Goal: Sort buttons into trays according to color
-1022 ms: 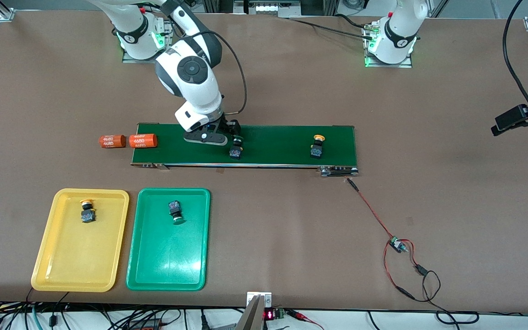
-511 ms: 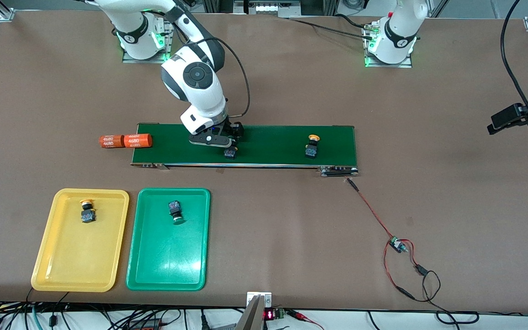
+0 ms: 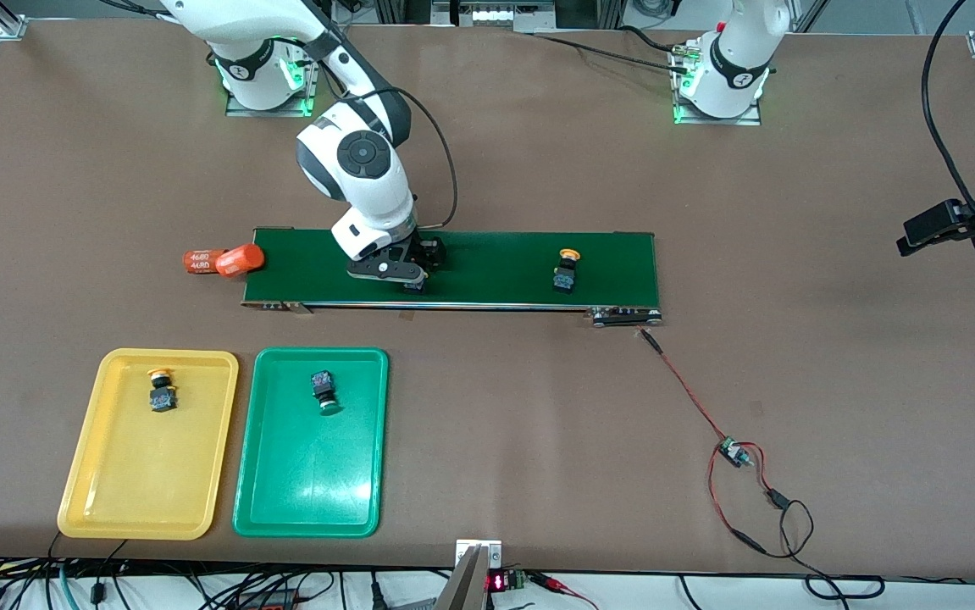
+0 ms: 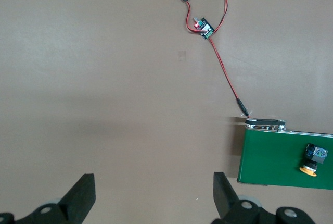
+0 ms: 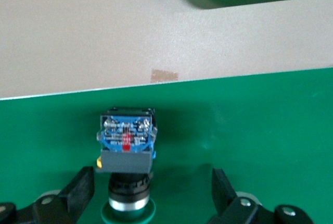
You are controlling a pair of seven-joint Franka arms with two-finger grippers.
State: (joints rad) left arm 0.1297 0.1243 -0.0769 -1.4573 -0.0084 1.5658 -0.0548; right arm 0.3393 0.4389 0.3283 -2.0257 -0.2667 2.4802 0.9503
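A green button [image 3: 413, 285] lies on its side on the dark-green belt, its blue-and-black body [image 5: 126, 148] and green cap [image 5: 127, 214] between the fingers of my right gripper [image 5: 153, 195], which is open and low over it [image 3: 409, 278]. A yellow button [image 3: 566, 269] lies on the belt toward the left arm's end. The yellow tray [image 3: 140, 474] holds a yellow button [image 3: 162, 391]. Beside it, the green tray [image 3: 309, 483] holds a green button [image 3: 324, 390]. My left gripper [image 4: 153, 195] hangs open, empty, over bare table at the left arm's end [image 3: 949, 224].
The conveyor belt [image 3: 495, 263] runs across the middle of the table, farther from the front camera than both trays. Two orange cylinders [image 3: 220, 259] lie at its end toward the right arm. A red wire with a small circuit board [image 3: 733, 453] trails from its other end.
Both buttons on the belt have travelled toward the right arm's end. My right gripper followed the green one and came down around it. The orange cylinder nearest the belt has turned.
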